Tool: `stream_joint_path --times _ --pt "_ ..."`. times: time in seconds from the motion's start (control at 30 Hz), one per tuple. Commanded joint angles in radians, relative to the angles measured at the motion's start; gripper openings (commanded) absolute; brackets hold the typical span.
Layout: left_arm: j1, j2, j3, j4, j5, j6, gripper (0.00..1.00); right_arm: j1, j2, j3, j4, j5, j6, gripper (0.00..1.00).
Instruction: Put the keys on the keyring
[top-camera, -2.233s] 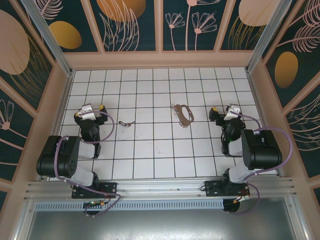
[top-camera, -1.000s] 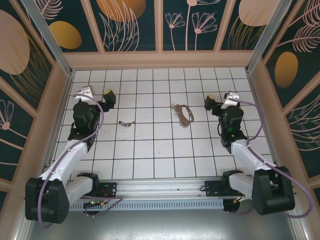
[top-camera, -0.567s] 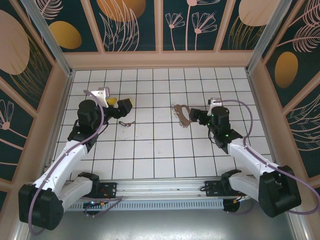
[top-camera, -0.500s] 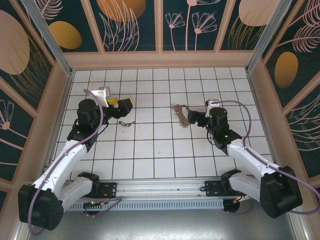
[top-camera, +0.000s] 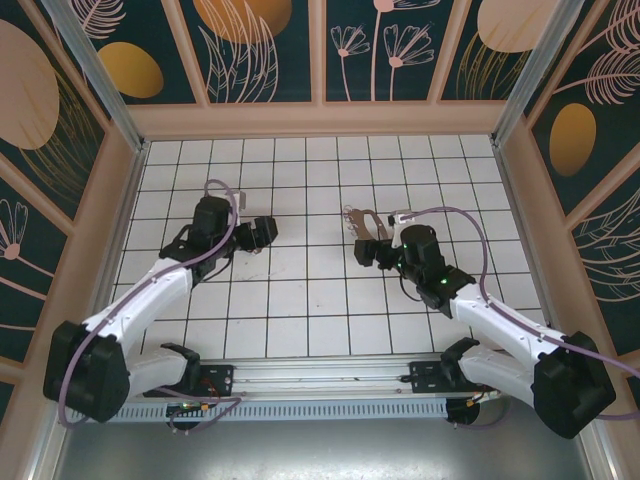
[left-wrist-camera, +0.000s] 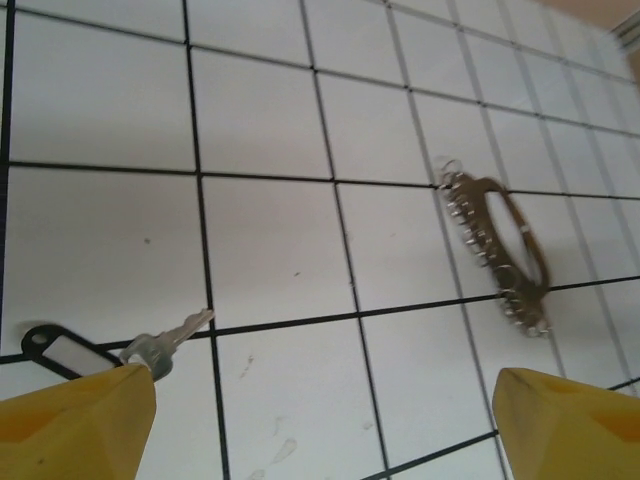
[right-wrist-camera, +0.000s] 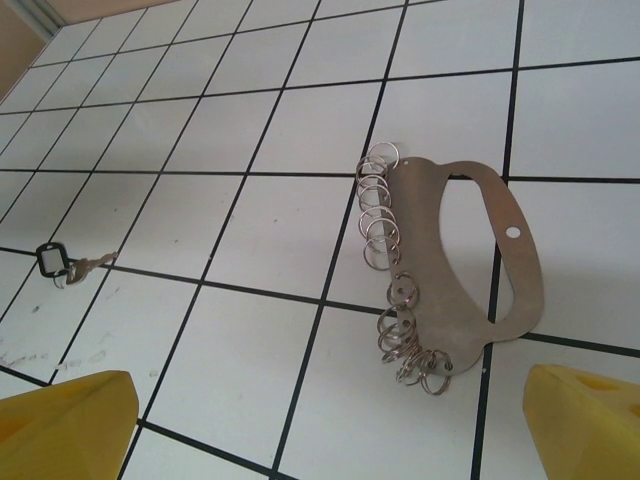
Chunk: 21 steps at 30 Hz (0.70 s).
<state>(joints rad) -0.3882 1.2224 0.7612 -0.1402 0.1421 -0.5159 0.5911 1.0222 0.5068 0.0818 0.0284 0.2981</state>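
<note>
A small grey key (left-wrist-camera: 168, 338) with a black-framed white tag (left-wrist-camera: 58, 352) lies flat on the white tiles, also far left in the right wrist view (right-wrist-camera: 62, 265). My left gripper (left-wrist-camera: 320, 430) hovers well above it, open. Its left yellow fingertip (left-wrist-camera: 75, 425) is well above the key, and nothing is between the fingers. The keyring (right-wrist-camera: 460, 250) is a brownish flat oval plate with several small split rings (right-wrist-camera: 385, 225) along one edge. My right gripper (right-wrist-camera: 330, 425) stands open just in front of it, touching nothing. From above, the left gripper (top-camera: 258, 234) and right gripper (top-camera: 372, 247) face each other.
The white tiled floor (top-camera: 310, 290) is boxed in by beige-framed dark walls on the left (top-camera: 112, 215) and the right (top-camera: 528, 215). Purple cables run along both arms. The keyring (left-wrist-camera: 500, 245) lies about two tiles to the right of the key.
Both arms have stretched inward and up. The left gripper swung right over the key; the right gripper moved left up to the keyring. Key and keyring have not shifted.
</note>
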Motion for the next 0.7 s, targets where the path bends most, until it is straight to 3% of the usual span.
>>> stream_joint_path --times 0.0,0.13,0.23,0.43,0.67 --pt "-0.005 0.060 0.060 -0.041 -0.118 0.030 0.84 0.004 0.003 -0.014 0.021 -0.009 0.003 0.99" --pt "-0.013 0.141 0.088 -0.024 -0.092 0.043 0.79 -0.015 0.007 -0.030 0.015 -0.008 -0.012 0.99" --pt "-0.035 0.199 0.110 -0.012 -0.093 0.044 0.78 -0.064 0.027 -0.031 0.024 -0.076 -0.018 0.99" --pt "-0.038 0.238 0.122 -0.069 -0.263 0.069 0.71 -0.106 0.103 0.034 -0.002 -0.109 -0.065 0.99" --pt "-0.038 0.284 0.119 -0.067 -0.312 0.082 0.69 -0.120 0.205 0.099 -0.009 -0.118 -0.079 0.96"
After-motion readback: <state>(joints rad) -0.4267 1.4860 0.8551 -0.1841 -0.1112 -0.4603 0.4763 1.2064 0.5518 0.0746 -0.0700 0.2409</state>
